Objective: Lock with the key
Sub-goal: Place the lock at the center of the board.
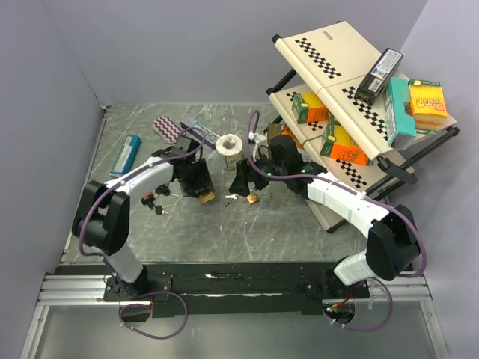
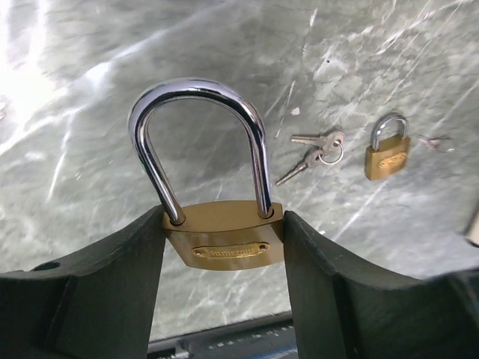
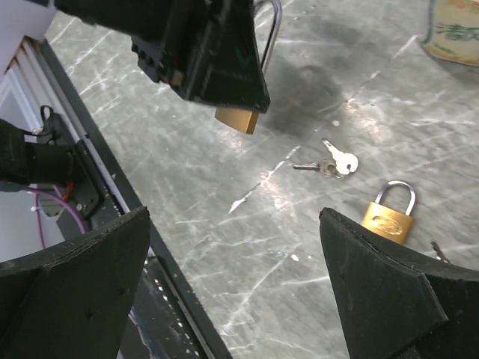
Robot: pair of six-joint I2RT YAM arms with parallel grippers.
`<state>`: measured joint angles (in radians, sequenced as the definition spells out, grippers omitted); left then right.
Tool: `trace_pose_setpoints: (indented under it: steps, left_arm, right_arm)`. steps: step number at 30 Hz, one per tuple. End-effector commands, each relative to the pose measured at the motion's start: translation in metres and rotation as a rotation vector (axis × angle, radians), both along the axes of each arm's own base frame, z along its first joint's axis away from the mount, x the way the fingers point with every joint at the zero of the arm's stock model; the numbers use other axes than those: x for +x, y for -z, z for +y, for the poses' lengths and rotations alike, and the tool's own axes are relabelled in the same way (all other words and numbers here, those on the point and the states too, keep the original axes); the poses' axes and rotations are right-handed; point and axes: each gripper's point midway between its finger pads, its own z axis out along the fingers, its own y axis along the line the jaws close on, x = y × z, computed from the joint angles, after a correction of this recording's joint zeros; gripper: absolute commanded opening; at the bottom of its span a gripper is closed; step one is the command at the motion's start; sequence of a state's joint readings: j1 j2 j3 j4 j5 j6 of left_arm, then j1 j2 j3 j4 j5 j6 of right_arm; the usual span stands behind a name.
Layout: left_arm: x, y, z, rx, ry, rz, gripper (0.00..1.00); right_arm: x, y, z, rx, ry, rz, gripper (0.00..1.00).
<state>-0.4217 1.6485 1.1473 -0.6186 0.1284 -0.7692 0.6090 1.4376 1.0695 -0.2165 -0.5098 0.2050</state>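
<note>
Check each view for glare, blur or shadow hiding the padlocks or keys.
Left wrist: glare washes out the table at upper left; held padlock sharp. Right wrist: soft shadow on the table, loose padlock and keys clear. Top view: even light, keys tiny.

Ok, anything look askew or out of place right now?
The checkered rack at far right looks tilted, with boxes lying at mixed angles. The padlock sits upright in the left gripper; nothing else stands out.

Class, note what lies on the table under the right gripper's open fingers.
A ringed pair of keys and a small brass padlock lie on the marble table. A thin metal piece beside it is partly hidden by one finger.
</note>
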Motion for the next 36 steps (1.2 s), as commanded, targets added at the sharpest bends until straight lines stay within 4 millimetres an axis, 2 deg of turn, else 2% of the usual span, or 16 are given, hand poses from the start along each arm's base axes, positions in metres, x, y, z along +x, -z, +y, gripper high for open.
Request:
trace_pose_setpoints:
  steps: [1,4,7,11,17,23,26,28,31,32,36]
  left_arm:
    - [0.01,0.003,-0.009,0.078,0.07,-0.028,0.01]
    - [0.01,0.02,-0.007,0.116,0.065,0.007,0.02]
    - [0.011,0.029,-0.011,0.13,0.08,0.027,0.04]
    - [0.014,0.034,-0.022,0.137,0.109,0.033,0.04]
    - [0.015,0.045,-0.025,0.164,0.119,0.057,0.08]
    - [0.009,0.058,-0.024,0.184,0.127,0.093,0.21]
    - [0.005,0.062,-0.02,0.197,0.13,0.102,0.32]
    - [0.0,0.064,-0.019,0.194,0.134,0.111,0.34]
    - [-0.005,0.065,-0.016,0.197,0.134,0.112,0.44]
    - [-0.004,0.064,-0.015,0.202,0.133,0.104,0.51]
    - [-0.003,0.059,-0.014,0.206,0.134,0.087,0.65]
  right_arm:
    - [0.001,-0.015,-0.008,0.023,-0.002,-0.062,1.0]
    - [0.004,-0.017,-0.011,0.03,0.007,-0.065,1.0]
    - [0.006,-0.02,-0.013,0.036,0.013,-0.068,1.0]
    - [0.005,-0.017,-0.015,0.04,0.014,-0.06,1.0]
    - [0.006,-0.017,-0.015,0.048,0.015,-0.049,1.0]
    - [0.011,-0.019,-0.017,0.047,0.024,-0.054,1.0]
    - [0.012,-0.018,-0.017,0.046,0.024,-0.053,1.0]
    - [0.013,-0.02,-0.016,0.05,0.023,-0.056,1.0]
    - [0.013,-0.021,-0.016,0.054,0.023,-0.057,1.0]
    - [0.014,-0.021,-0.016,0.056,0.024,-0.055,1.0]
    - [0.013,-0.023,-0.015,0.061,0.021,-0.056,1.0]
